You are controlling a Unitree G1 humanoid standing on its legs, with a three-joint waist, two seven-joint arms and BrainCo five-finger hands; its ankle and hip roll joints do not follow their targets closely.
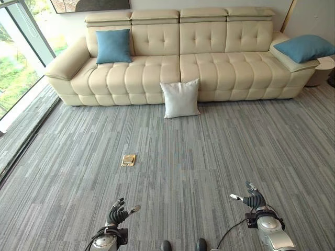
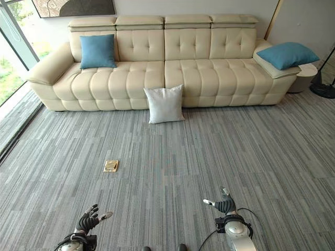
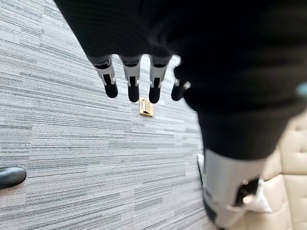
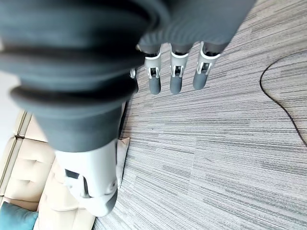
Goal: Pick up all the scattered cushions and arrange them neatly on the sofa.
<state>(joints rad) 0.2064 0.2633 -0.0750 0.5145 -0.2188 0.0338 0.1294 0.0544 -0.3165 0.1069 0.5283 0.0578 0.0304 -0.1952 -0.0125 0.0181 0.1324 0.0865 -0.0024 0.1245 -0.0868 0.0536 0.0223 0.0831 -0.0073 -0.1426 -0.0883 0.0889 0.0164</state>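
A white cushion stands on the carpet, leaning against the front of the cream sofa near its middle. One blue cushion sits upright on the sofa's left seat. Another blue cushion lies on the sofa's right armrest. My left hand hangs low at the near left, open and holding nothing. My right hand hangs low at the near right, also open with nothing in it. Both hands are far from the cushions. In the right wrist view a bit of the white cushion shows beside the sofa.
A small brass floor socket is set in the grey carpet between me and the sofa. A glass wall runs along the left side. A round side table stands past the sofa's right end.
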